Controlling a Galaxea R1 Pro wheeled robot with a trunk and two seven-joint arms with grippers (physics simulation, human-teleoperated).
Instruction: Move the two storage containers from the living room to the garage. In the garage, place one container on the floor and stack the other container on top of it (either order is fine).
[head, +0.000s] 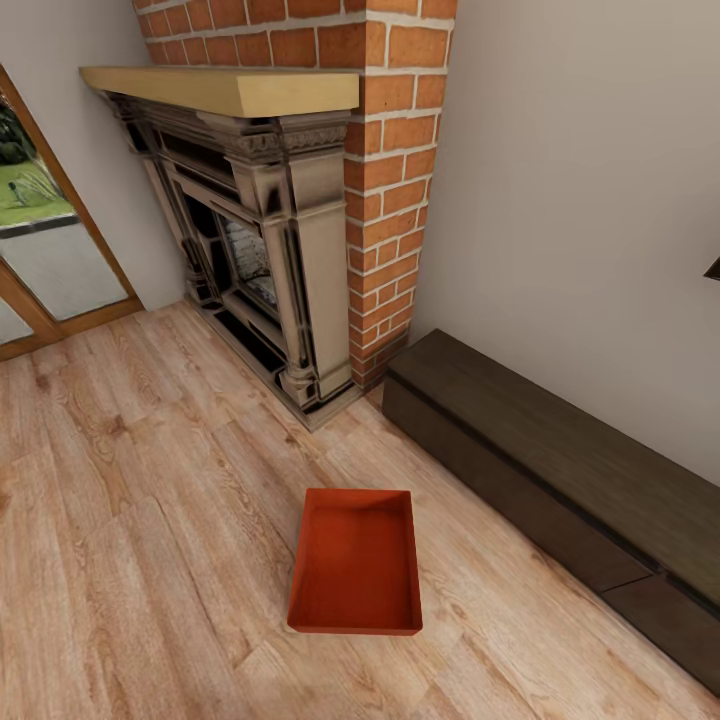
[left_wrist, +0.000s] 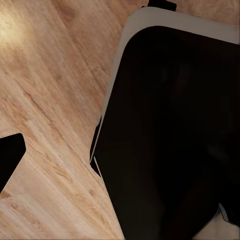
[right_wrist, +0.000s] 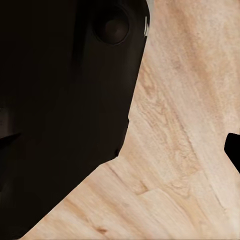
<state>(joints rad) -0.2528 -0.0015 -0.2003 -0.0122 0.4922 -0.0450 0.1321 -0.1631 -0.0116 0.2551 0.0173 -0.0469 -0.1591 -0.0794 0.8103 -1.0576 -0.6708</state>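
**One bin on the living-room planks, ready to be lifted**

An orange-red storage container (head: 356, 573) sits open side up on the light wood-plank floor (head: 130, 520), in front of the brick fireplace (head: 300, 230) and beside a low dark bench (head: 560, 470). It looks light, thin-walled and empty, likely to flex if squeezed and slick on its flat sides. The rim of the long walls seems the best hold, one arm per side. Both wrist views give dark robot bodywork over the planks; whether the jaws are released or clenched cannot be told.

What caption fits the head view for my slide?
Empty orange-red bin on the wood floor before a brick fireplace, beside a low dark bench.
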